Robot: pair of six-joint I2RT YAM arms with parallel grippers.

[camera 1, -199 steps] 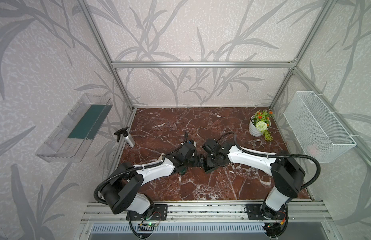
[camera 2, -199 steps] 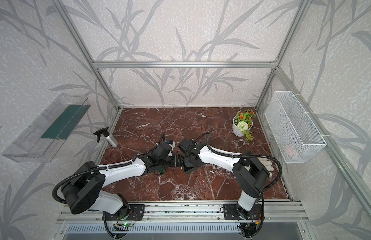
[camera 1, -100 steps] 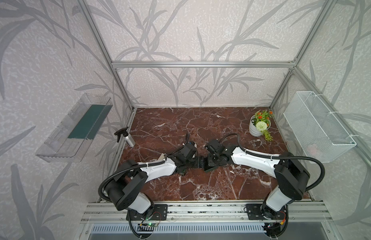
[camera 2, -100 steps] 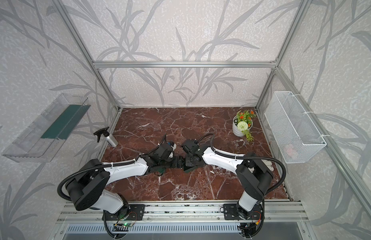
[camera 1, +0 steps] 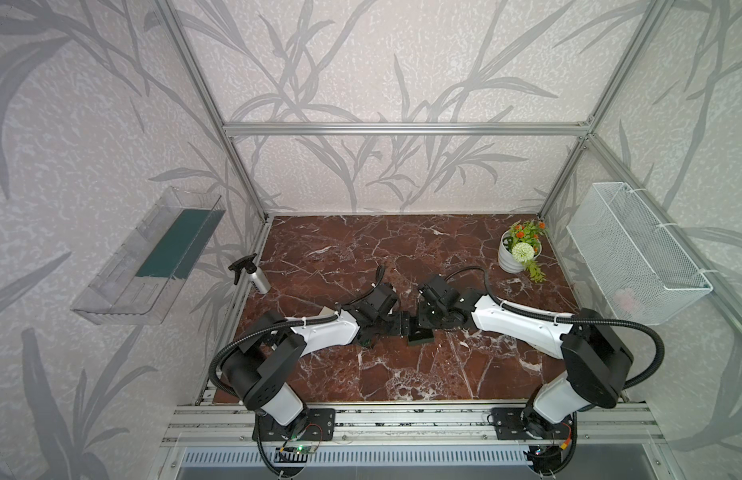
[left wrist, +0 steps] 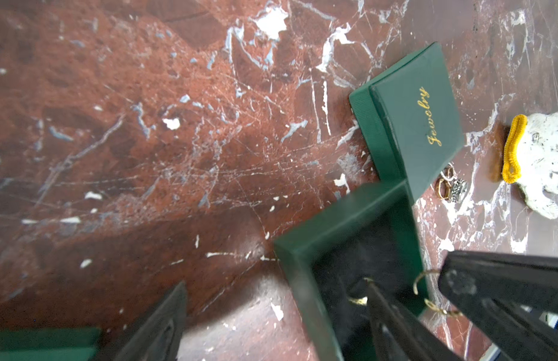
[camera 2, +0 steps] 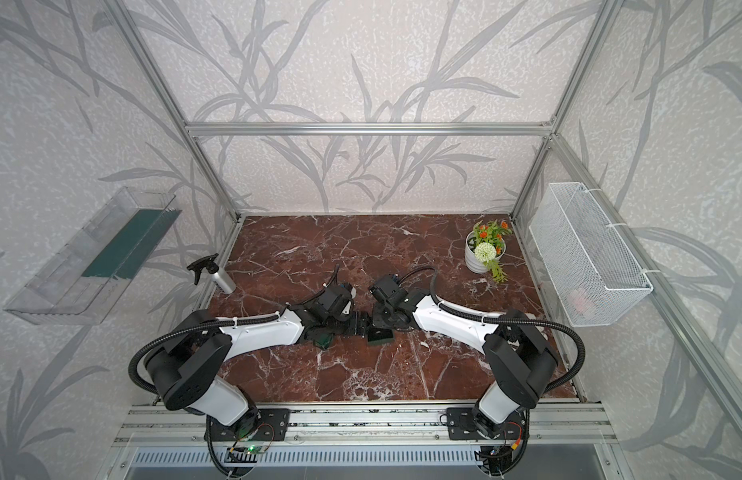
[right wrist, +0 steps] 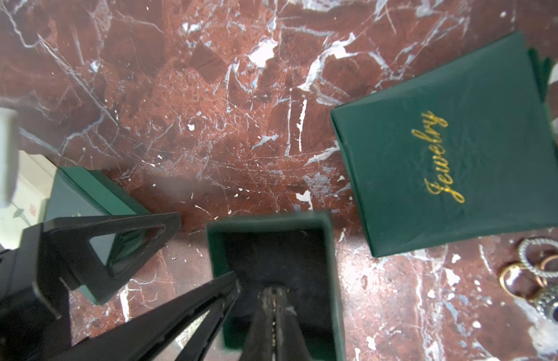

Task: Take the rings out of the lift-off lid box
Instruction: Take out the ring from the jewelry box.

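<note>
Both arms have edged only a little over the last second, elbows creeping sideways while the wrists keep meeting over the open box (camera 1: 419, 338) mid-surface (camera 1: 361, 257); nothing else has shifted.

Right jaws are pressed fully together above the box, and gold specks in their seam suggest a thin gold hoop (left wrist: 417, 281) is pinched there; left jaws stand wide and hold nothing, one finger (right wrist: 193, 312) laid against the box wall, the other well clear. Rings (right wrist: 540, 275) already out lie heaped on the surface just beside the lettered green lid (right wrist: 443, 150).

To lift well, I judge: hold the hoop clear of the rim, keep the pinch firm, let the left finger pin the box; then release low by the heap so nothing rolls. A gold glint (left wrist: 357, 300) deeper in the box may be another ring.

Both top views show only two wrists over a dark green square, rings too small to see; the left wrist view alone shows the hoop curling by the right jaws' tip and a yellow loop (left wrist: 512, 150) beyond the heap; the right wrist view alone shows the closed seam; both wrist views show another green box piece (right wrist: 83, 200) beside the left jaws.
</note>
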